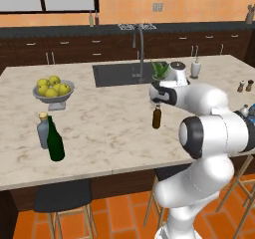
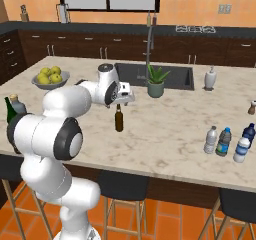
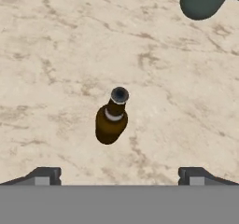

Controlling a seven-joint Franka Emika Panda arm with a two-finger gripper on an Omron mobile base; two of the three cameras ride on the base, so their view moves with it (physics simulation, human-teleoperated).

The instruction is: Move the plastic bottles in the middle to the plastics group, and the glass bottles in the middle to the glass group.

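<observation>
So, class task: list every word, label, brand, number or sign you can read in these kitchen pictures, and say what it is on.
None can be read.
The brown bottle has only a plain pale neck band.
The blue label on a water bottle is too small to read.

The scene is evenly and brightly lit, with no glare or hard shadows cast on the marble countertop (image 1: 114,128). A soft, low-resolution rendering is seen throughout; edges are slightly blurred, and no lens distortion is noticed at the borders.
</observation>
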